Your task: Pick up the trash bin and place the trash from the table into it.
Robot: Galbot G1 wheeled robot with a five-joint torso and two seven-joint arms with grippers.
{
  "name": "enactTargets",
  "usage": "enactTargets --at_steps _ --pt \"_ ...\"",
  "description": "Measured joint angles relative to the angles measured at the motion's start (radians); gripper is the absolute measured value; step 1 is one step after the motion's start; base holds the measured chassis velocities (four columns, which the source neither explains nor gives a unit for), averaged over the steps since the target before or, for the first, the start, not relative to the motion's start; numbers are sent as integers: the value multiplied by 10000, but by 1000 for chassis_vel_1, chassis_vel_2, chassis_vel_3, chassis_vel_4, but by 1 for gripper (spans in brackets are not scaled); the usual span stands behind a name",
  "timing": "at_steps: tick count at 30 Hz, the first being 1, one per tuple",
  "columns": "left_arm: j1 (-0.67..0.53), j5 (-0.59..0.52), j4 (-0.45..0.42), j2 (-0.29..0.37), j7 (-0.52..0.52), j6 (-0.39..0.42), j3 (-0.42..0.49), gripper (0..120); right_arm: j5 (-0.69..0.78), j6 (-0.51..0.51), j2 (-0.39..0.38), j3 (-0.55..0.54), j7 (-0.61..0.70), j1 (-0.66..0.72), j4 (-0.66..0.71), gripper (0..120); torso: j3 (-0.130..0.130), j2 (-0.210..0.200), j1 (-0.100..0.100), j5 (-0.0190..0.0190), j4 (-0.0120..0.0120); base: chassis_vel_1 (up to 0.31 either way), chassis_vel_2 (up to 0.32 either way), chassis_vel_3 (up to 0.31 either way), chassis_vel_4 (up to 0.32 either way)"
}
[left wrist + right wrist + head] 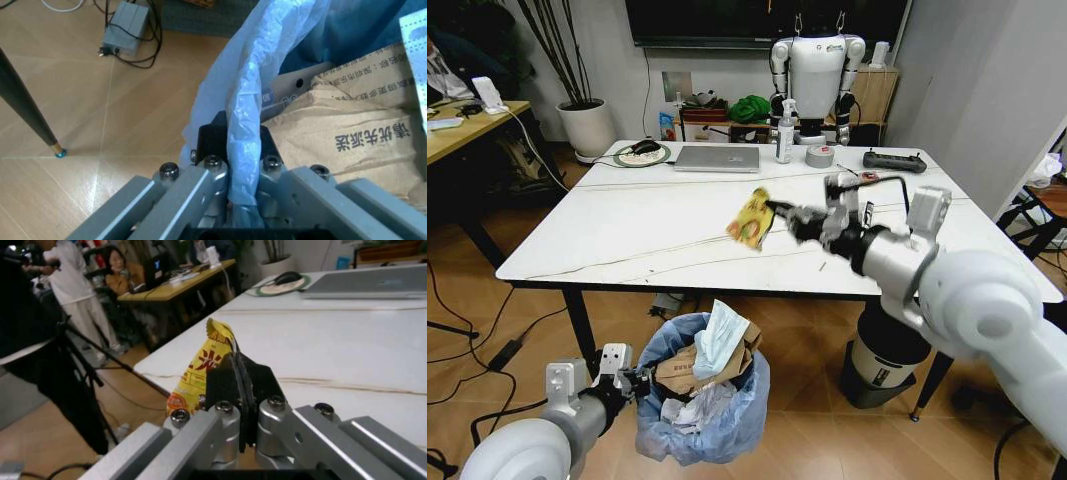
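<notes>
From the head, the left claw point(632, 383) is clamping the trash bin point(702, 395) rim beside the bench point(627, 230). The right claw point(782, 215) is pinching a yellow wrapper point(751, 218) above the bench, the bin lying below and leftward. At the left wrist, the blue bag point(243, 125) is running between closed fingers. At the right wrist, the wrapper is hanging upright.

Trash bin point(702, 400) before the table point(627, 235)

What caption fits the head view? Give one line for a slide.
Right pincer lifts a yellow wrapper over the table while the left pincer grips the trash bin.
</notes>
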Motion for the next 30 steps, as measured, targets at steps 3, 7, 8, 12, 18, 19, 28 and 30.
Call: enactTargets --at_steps 3,7,8,12,18,19,28,30 --pt "-105 -81 19 5 -95 0 102 0 -163 -61 -302 -209 -397 -670 837 0 0 0 0 -1 2 0 0 0 0" --pt "-180 -87 66 -6 -131 0 187 0 -834 -176 -599 -440 -890 -1529 949 0 1 0 0 1 -3 0 0 0 0" --pt "-153 -77 66 -38 -134 0 181 0 -1051 -194 -651 -679 -976 -1668 950 0 1 0 0 1 -5 0 0 0 0" --pt "26 -10 13 -214 -191 0 112 0 -1506 -197 -522 -1519 -1170 -1621 950 0 1 0 0 1 1 0 0 0 0" --pt "40 -7 -21 -320 -290 0 135 0 -1701 -196 -288 -2162 -1184 -1480 919 0 1 0 1 -1 3 0 0 0 0" --pt "29 -15 19 -309 -293 0 135 0 -1702 -196 -288 -2203 -1184 -1496 913 0 1 0 1 -1 1 0 0 0 0" --pt "-258 -247 227 -177 -485 0 470 0 -1725 -649 -65 -2393 -1257 -1627 884 0 1 0 2 -1 1 0 0 0 0" --pt "-268 -259 233 -173 -500 0 498 0 -1725 -666 -55 -2411 -1259 -1631 883 4 1 1 2 -1 0 0 0 0 0"
